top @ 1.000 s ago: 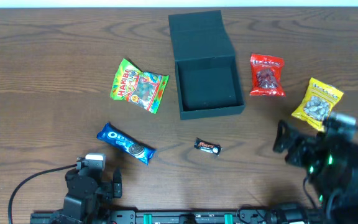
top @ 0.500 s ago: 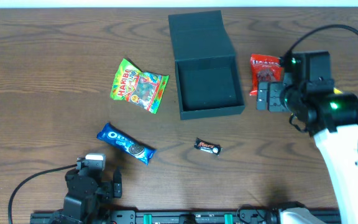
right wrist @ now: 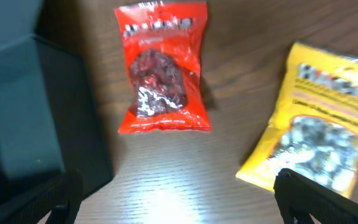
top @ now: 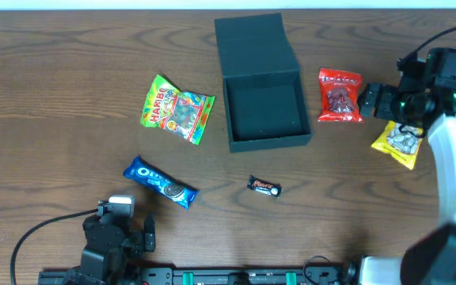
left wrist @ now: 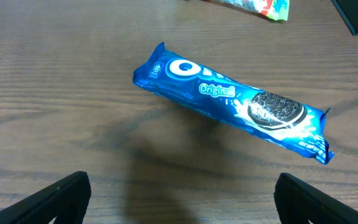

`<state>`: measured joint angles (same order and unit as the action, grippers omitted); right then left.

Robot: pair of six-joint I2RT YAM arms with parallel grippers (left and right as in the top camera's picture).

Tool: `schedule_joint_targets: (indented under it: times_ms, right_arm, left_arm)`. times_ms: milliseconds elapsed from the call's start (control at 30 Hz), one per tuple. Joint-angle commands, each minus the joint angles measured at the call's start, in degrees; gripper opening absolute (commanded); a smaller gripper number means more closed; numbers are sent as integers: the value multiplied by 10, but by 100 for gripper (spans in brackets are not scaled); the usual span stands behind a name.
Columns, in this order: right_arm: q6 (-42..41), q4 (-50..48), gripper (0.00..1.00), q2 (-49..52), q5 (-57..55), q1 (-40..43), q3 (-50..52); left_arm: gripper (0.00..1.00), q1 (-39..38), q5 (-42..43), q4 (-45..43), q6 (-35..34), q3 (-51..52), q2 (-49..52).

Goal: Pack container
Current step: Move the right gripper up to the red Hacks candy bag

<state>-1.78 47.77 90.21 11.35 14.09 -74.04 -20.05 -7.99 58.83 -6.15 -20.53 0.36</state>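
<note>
The dark teal container (top: 267, 143) stands open at the back middle of the table, its lid folded back and nothing inside; its wall (right wrist: 23, 118) shows at the left of the right wrist view. My right gripper (top: 374, 103) (right wrist: 179, 199) hovers open above the table, between a red snack packet (top: 340, 96) (right wrist: 162, 68) and a yellow one (top: 400, 142) (right wrist: 319, 134). My left gripper (top: 125, 224) (left wrist: 182, 199) rests open at the front left, just short of a blue Oreo pack (top: 161, 182) (left wrist: 232, 102). Neither gripper holds anything.
A green Haribo bag (top: 176, 108) lies left of the container, its edge (left wrist: 253, 6) at the top of the left wrist view. A small Mars bar (top: 264, 188) lies in front of the container. A black cable (top: 38, 229) loops at the front left.
The right arm has swung from the front right corner down over the red packet, then back to the right, between the red and yellow packets. The left arm has not moved.
</note>
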Motion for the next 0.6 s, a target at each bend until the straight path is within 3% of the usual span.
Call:
schedule_joint_targets:
  times_ms: [0,200,567]
  right_arm:
    - [29,-5,99,58,36,1,-18]
    - [38,-6,99,160,46,-8,-93]
    - [52,-12,99,211,-6,-71,-134]
  left_arm:
    - [96,-2,-14,33,0,5,-1]
    - [95,-2,-14,33,0,5,-1]
    - [96,-2,-14,33,0,5,-1]
